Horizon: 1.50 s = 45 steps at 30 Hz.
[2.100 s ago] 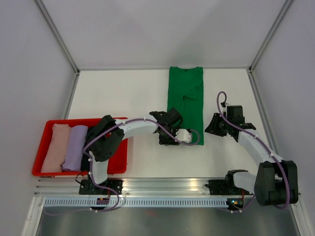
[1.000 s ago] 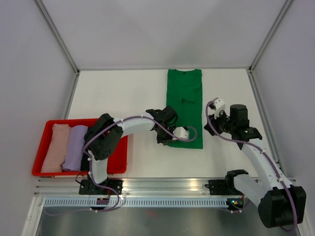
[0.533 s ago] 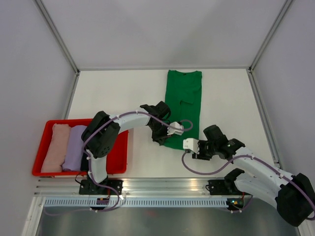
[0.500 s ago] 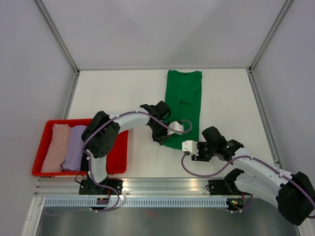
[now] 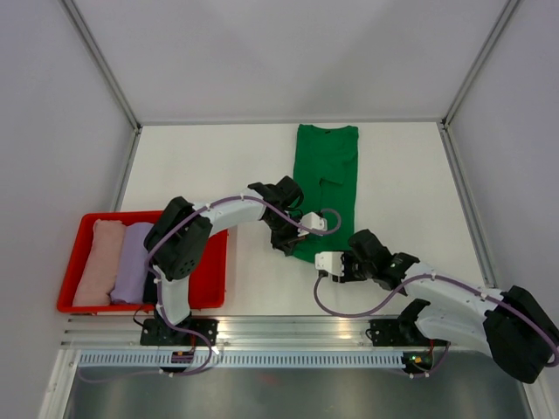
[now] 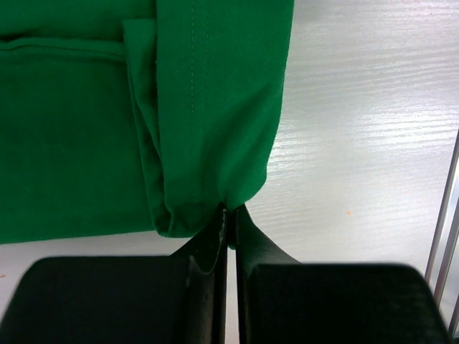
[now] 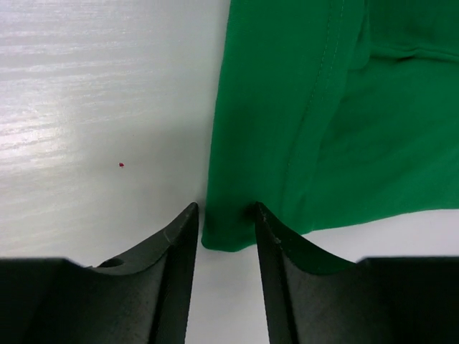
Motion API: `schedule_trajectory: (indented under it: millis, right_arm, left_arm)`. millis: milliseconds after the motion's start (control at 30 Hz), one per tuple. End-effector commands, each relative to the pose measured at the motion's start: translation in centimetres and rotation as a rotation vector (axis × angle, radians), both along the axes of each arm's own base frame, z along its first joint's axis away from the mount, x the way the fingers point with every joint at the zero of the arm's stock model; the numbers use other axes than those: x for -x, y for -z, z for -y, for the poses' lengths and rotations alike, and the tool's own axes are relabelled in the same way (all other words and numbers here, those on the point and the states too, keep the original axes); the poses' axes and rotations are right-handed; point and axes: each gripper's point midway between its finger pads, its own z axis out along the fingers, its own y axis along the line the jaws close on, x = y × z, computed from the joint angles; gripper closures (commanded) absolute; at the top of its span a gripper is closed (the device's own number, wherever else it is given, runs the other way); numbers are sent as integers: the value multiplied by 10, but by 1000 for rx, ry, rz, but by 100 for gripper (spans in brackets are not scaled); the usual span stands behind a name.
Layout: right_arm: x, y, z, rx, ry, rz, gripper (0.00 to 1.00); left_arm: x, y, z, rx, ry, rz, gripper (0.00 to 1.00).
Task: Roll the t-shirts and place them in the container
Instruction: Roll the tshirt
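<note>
Green t-shirt (image 5: 327, 175): it is laid flat on the white table (image 5: 201, 166), folded lengthwise into a long, narrow strip. The collar end is turned toward the far edge and the hem toward the arms. The strip is placed right of the table's middle.

Cloth detail: in the left wrist view a folded-over layer with a stitched seam is seen running along the hem. The corner there is slightly bunched.

Left gripper (image 6: 229, 211): the arm is reached across from the left. Its fingers are pressed together on the near-left corner of the hem, and a small pinch of green cloth is caught between the tips.

Right gripper (image 7: 224, 209): it is brought low over the table at the near-right corner of the hem. Its fingers are held apart and the corner of the cloth is seen between them. One finger is overlapped with the green edge, the other is set beside it over bare table. Whether the pads press the cloth cannot be told.

Hem in the top view: it is partly hidden beneath the two wrists, which are placed close together.

Pale pink t-shirt (image 5: 96, 262) and lavender t-shirt (image 5: 131, 262): both are rolled and laid side by side, touching, in the red tray (image 5: 65, 288).

Red tray: it is set at the table's left near side, well apart from the green strip. Its right part is covered by the left arm's links.
</note>
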Motion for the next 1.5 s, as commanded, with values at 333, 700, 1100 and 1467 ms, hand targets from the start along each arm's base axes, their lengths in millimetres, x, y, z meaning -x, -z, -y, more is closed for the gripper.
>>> schedule_trajectory:
  millis: [333, 700, 1100, 1467]
  right_arm:
    - [29, -7, -7, 20, -125, -164, 100]
    - [42, -41, -22, -152, -167, -404, 100]
    - [-15, -37, -21, -272, 44, -407, 100]
    - [-32, -24, -12, -234, 155, -410, 100]
  left_arm:
    - [17, -24, -9, 25, 56, -71, 98]
    - [51, -35, -26, 15, 110, -281, 98]
    - [10, -22, -20, 8, 10, -313, 90]
    - [-8, -9, -27, -43, -35, -292, 87]
